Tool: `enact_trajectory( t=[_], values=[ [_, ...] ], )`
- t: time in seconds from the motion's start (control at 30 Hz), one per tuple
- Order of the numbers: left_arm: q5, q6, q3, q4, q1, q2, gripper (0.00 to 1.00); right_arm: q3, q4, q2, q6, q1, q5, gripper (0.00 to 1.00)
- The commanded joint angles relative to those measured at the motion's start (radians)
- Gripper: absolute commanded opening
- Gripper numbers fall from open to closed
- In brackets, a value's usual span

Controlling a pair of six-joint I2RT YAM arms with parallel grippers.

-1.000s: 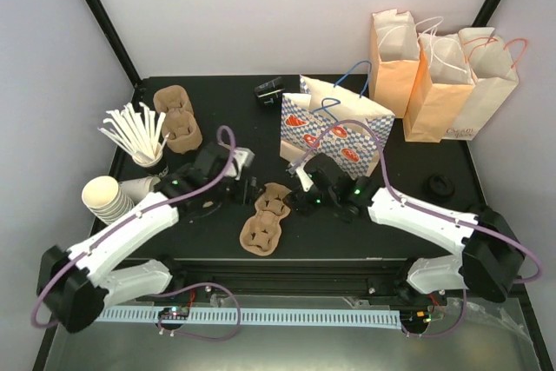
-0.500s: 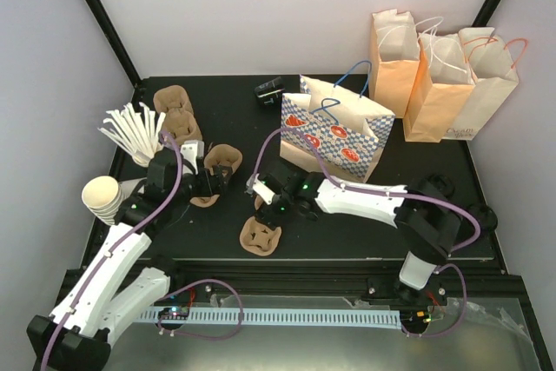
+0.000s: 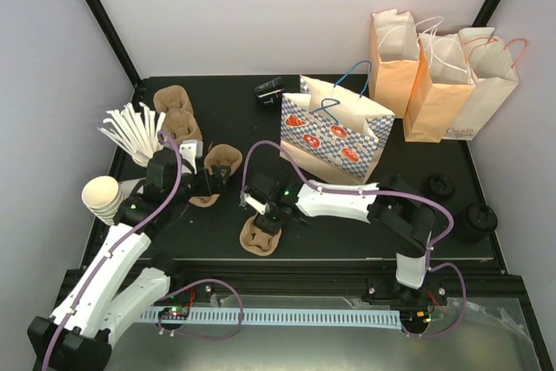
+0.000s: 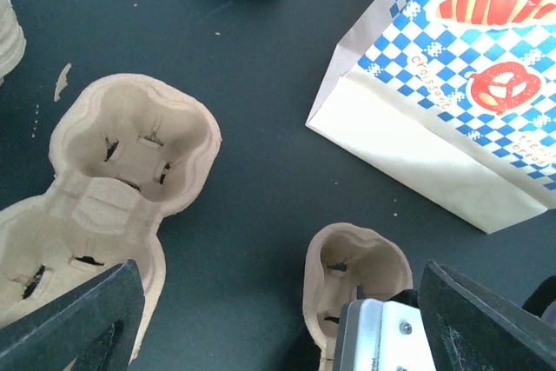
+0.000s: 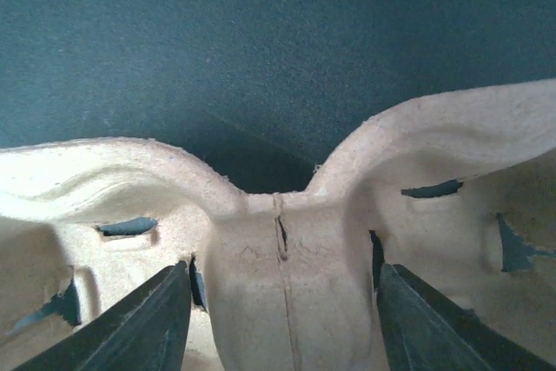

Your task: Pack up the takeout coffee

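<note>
The takeout coffee [image 3: 476, 218], a small black cup with a black lid, stands at the table's far right, away from both arms. A second small black round thing [image 3: 440, 185] sits just left of it. My right gripper [image 3: 261, 216] [image 5: 282, 319] is open and reaches down into a brown pulp carrier [image 3: 261, 234] [image 5: 287, 249]. One of its fingers stands in each well, either side of the middle ridge. My left gripper [image 3: 211, 182] [image 4: 278, 336] is open and empty, beside another pulp carrier [image 3: 221, 162] [image 4: 130, 145].
A blue-checked paper bag [image 3: 334, 132] [image 4: 452, 84] stands behind the right arm, and three plain paper bags [image 3: 434, 76] stand at the back right. On the left are stacked cream cups [image 3: 104, 199], white stirrers [image 3: 135, 135] and more carriers [image 3: 176, 115]. A dark object [image 3: 271, 89] lies at the back.
My left arm drew back to the left, opened and left a carrier there. My right arm swung left onto the other carrier, and its jaws narrowed.
</note>
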Motion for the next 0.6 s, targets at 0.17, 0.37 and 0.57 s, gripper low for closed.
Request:
enact_trajectory(
  t=[0.17, 0.37, 0.57],
  values=[
    [-0.041, 0.034, 0.034, 0.010, 0.010, -0.044, 0.89, 0.034, -0.031, 0.013, -0.005, 0.011, 0.054, 0.46],
    [-0.050, 0.041, 0.045, 0.006, 0.010, -0.049, 0.89, 0.017, -0.003, -0.061, 0.012, 0.011, 0.049, 0.36],
    [-0.054, 0.044, 0.053, 0.036, 0.012, -0.039, 0.89, -0.021, 0.035, -0.218, 0.047, 0.000, 0.062, 0.36]
  ],
)
